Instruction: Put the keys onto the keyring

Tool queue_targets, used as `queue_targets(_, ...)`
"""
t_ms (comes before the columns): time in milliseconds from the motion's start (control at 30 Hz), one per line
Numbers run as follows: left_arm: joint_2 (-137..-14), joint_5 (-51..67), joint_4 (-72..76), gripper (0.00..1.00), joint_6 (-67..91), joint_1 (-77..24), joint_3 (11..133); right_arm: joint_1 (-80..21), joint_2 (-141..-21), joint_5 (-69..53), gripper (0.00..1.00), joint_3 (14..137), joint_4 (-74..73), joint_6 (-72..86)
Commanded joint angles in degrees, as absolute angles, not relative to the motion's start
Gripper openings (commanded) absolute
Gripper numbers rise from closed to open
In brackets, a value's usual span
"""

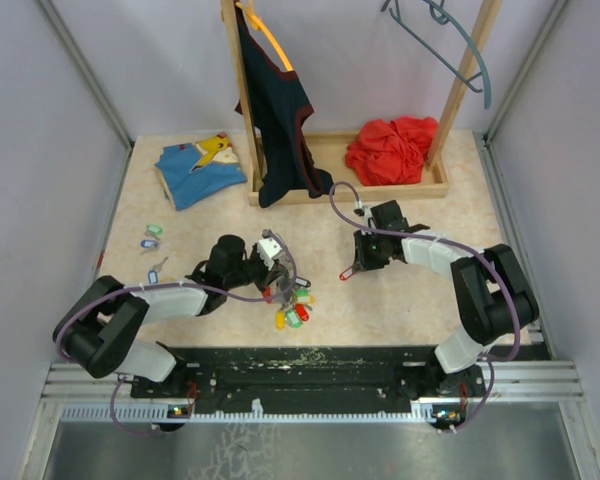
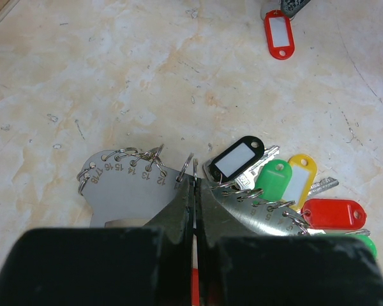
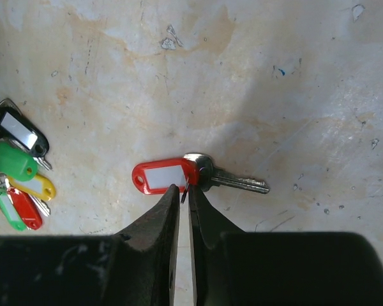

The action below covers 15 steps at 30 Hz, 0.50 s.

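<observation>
Right gripper (image 3: 185,190) nipped on red-tagged key (image 3: 202,172); left gripper (image 2: 193,185) clamping keyring (image 2: 124,194) — hold plate steady, align loop squarely.

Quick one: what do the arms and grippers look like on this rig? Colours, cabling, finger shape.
The left arm and right arm have white link shells between black joints, and a purple cable loops along each. The left gripper and right gripper have dark grey fingers tapering to thin tips. No markings are readable.
</observation>
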State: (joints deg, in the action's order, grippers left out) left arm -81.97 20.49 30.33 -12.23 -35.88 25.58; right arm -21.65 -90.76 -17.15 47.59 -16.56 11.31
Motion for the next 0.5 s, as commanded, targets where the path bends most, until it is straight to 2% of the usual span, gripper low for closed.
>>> queue_targets(0,-82.4,21.7,30.5,0.0,-11.9,-35.9,27.4,-22.4,-89.3,-15.9,0.11,48.6,-16.7,10.6)
queue_targets(200,-82.4,21.8,30.4,0.0,-11.9,-35.9,27.4,-23.5,-90.3,-14.1,0.09,49.5,-17.8,10.4)
queue_targets(467,-82.3,21.8,30.4,0.0,-11.9,-35.9,27.5,-24.6,-90.2,-13.1,0.0,50.4,-18.3,9.2)
